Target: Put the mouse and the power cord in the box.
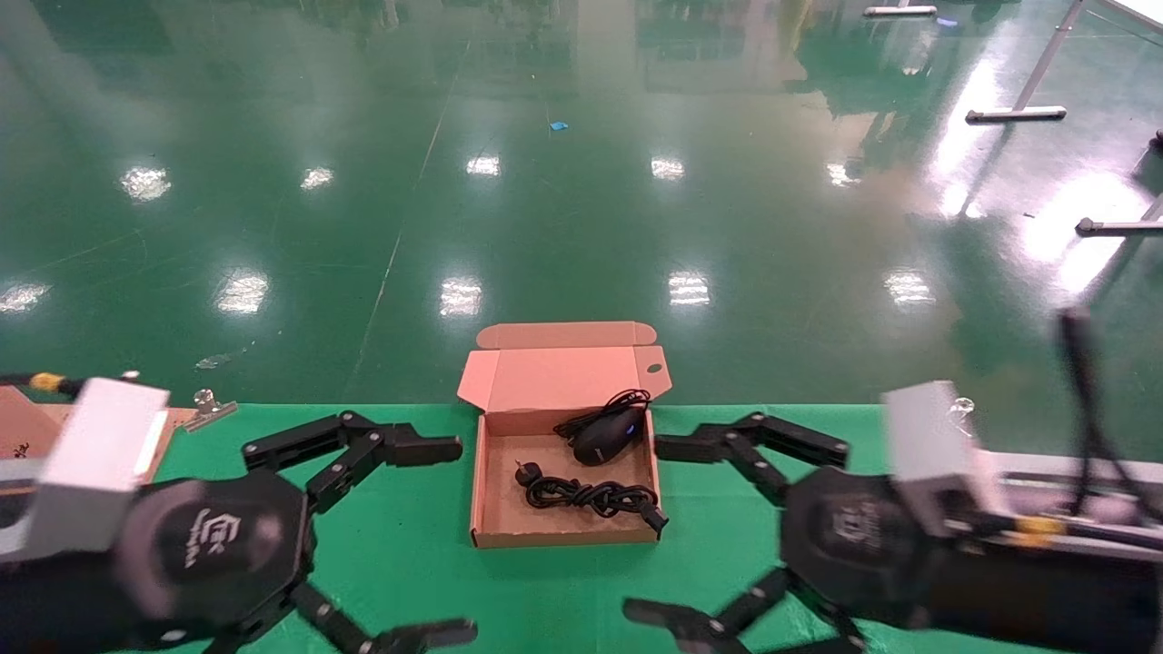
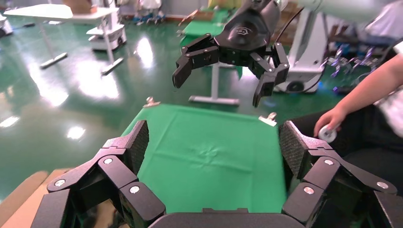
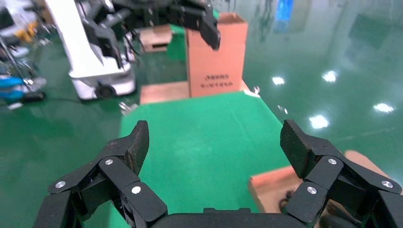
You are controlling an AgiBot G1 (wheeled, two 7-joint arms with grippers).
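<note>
Mouse (image 1: 607, 438) and power cord (image 1: 591, 495) already lie inside the box (image 1: 495, 522) at the table's (image 1: 427, 563) far edge, so left gripper (image 1: 427, 536) and right gripper (image 1: 668, 531) hover wide open, empty, flanking it.

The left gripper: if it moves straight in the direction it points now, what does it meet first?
Judging by the left wrist view, the open left gripper points across the bare green table cover; the first thing ahead is probably the right gripper, though depth is unclear.
</note>
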